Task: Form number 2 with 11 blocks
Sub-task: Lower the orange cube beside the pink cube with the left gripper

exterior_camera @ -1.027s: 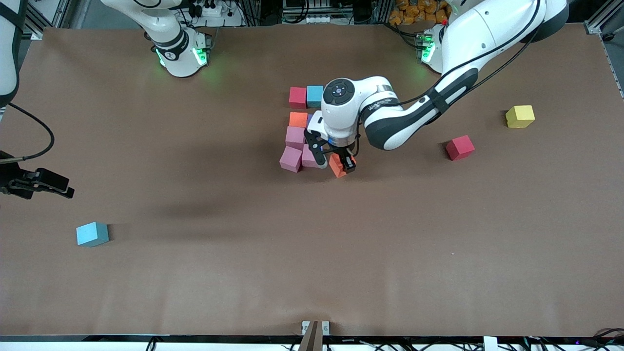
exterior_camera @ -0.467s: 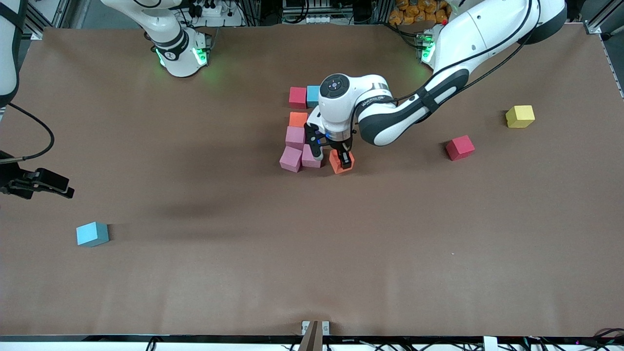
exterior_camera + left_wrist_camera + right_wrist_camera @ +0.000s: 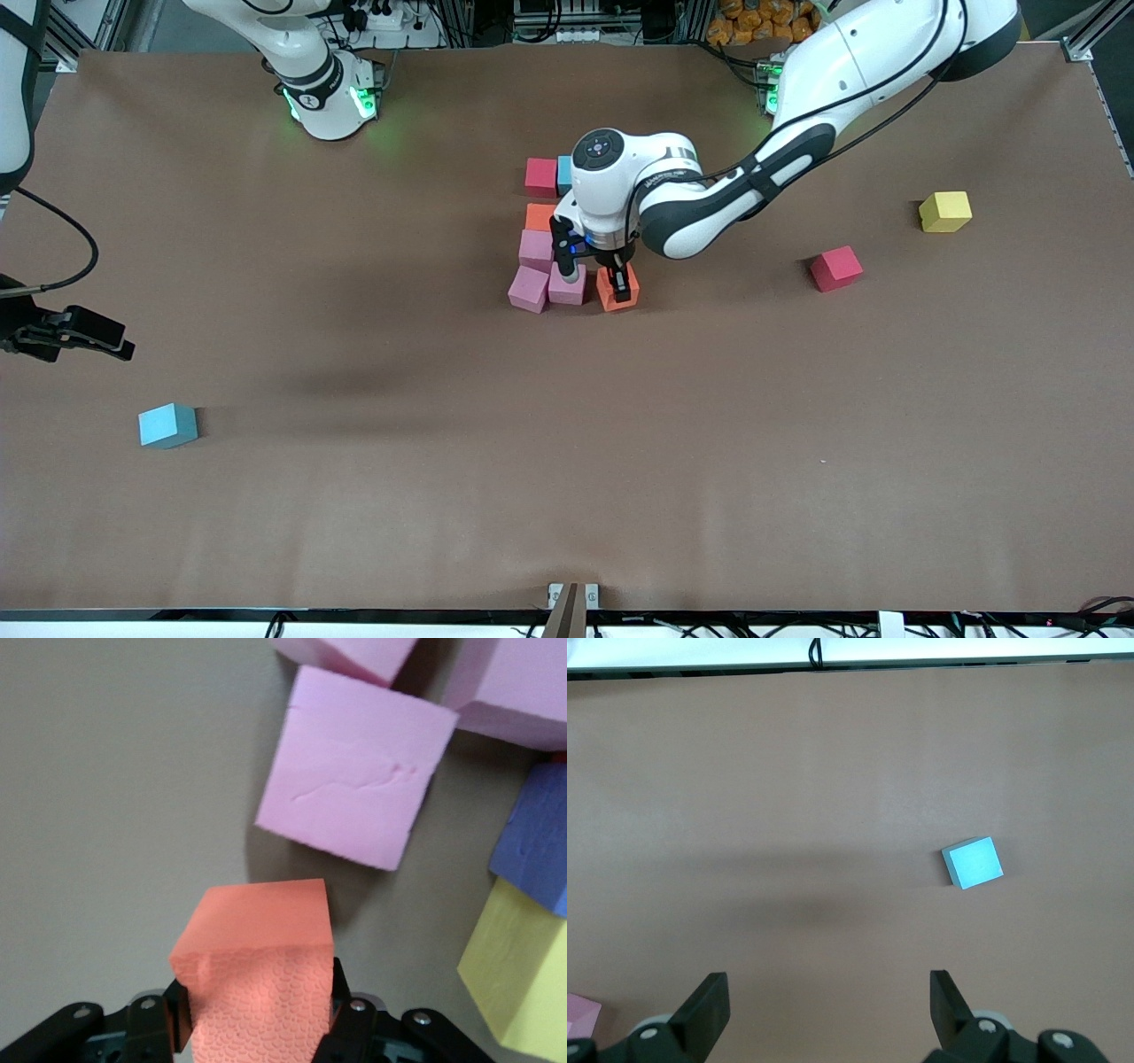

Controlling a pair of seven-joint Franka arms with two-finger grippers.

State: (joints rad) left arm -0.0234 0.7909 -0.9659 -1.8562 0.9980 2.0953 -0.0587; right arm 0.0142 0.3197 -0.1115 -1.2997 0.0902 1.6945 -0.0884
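My left gripper (image 3: 599,278) is shut on an orange block (image 3: 609,291), low at the table beside a pink block (image 3: 567,287). In the left wrist view the orange block (image 3: 255,943) sits between my fingers (image 3: 177,1014), a small gap from the pink block (image 3: 354,780). The partial number 2 holds a red (image 3: 540,176), a light blue (image 3: 563,174), an orange (image 3: 541,216) and two more pink blocks (image 3: 536,249) (image 3: 529,289). A purple (image 3: 532,837) and a yellow-green block (image 3: 518,979) show only in the left wrist view. My right gripper (image 3: 102,332) waits open at the right arm's end of the table.
Loose blocks lie apart: a yellow one (image 3: 945,211) and a red one (image 3: 835,268) toward the left arm's end, a light blue one (image 3: 167,425) near my right gripper. It also shows in the right wrist view (image 3: 973,862).
My left gripper has carried the orange block in toward the pink blocks and turned it squarer to them. The right arm has not moved.
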